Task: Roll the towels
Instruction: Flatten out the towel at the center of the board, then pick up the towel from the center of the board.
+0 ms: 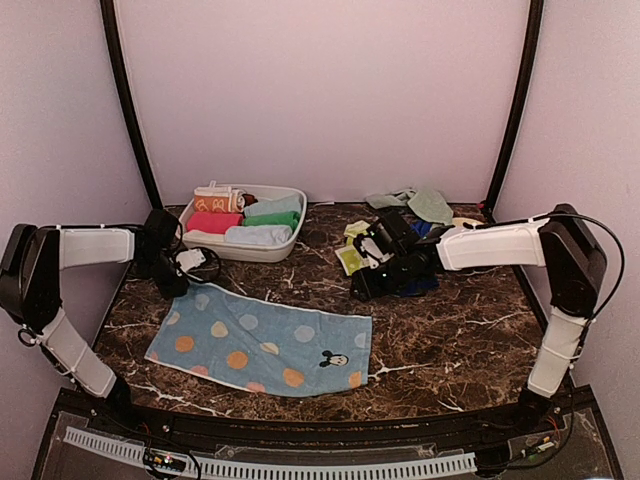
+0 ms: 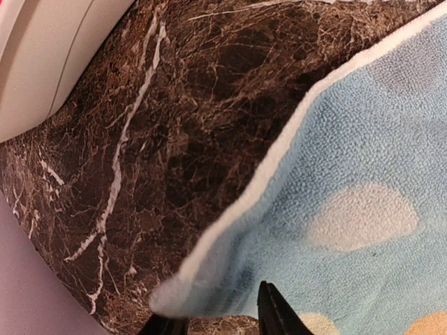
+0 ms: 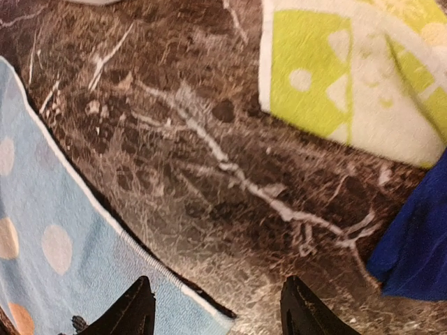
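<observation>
A light-blue towel (image 1: 260,340) with orange and cream spots lies spread flat at the table's front centre. My left gripper (image 1: 183,268) is at its far-left corner. In the left wrist view that corner (image 2: 181,286) is puckered up between the parted fingers of the left gripper (image 2: 220,321), with bare table showing between the tips. My right gripper (image 1: 362,288) is open at the towel's far-right corner. In the right wrist view the right gripper (image 3: 216,314) straddles that corner (image 3: 209,317), one finger over cloth and one over bare table.
A white tub (image 1: 290,235) at the back left holds several rolled towels. Its wall shows in the left wrist view (image 2: 42,63). Loose yellow-green (image 3: 335,77), dark blue (image 3: 415,244) and mint (image 1: 425,203) towels lie at the back right by the right arm.
</observation>
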`<state>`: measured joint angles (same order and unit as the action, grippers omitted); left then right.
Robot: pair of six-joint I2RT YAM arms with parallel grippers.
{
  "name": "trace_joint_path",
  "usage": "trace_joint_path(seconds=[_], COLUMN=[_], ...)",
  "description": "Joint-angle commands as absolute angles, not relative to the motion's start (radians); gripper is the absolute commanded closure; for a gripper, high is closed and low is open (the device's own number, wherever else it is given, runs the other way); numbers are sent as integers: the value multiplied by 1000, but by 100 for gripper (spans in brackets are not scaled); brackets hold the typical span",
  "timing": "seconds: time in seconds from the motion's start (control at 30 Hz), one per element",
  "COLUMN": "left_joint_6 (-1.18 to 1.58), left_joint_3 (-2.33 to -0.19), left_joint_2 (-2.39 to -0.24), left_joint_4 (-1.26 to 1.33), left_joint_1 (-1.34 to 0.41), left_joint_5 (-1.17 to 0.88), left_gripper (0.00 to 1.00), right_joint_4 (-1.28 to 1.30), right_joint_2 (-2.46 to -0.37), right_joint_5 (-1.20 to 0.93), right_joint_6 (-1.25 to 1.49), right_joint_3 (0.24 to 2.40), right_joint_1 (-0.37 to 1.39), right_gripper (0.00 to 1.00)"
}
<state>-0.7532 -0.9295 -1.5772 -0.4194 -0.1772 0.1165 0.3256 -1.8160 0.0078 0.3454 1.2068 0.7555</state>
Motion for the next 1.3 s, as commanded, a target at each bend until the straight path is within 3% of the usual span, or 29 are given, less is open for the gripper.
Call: trace_joint_path(seconds=[0.0,0.37,0.63,1.07,1.13,1.27], left_joint_6=[-777,-735,-722,-719,-720,-716], left_joint_3=[-963,-1136,-1100,-1154,-1167,-1186], left_joint_2=[-1561,-1747,-1795,-1842,-1841,-1853], left_joint_4=[-497,-506,-463,-473,-491,-501], left_joint_1=[-143,-76,-72,-58,-57,-56], left_joint_5=[1,-92,-100,-125,-149,-180], left_gripper=[64,69,69,64,63,63], right_joint_4=[309,347,361,396,392,385], right_joint_2=[-1840,-1868,-1872,-1878,-1873,-1868], right_joint_5=[-76,-91,-85,-95,-95,-100], right_joint_6=[311,303,303,301,305,318], right_joint_3=[1160,1119,1120,1143,1132,1126], right_joint_1=[778,810,812,817,818,820], right_gripper=[40,49,57,53,57,74])
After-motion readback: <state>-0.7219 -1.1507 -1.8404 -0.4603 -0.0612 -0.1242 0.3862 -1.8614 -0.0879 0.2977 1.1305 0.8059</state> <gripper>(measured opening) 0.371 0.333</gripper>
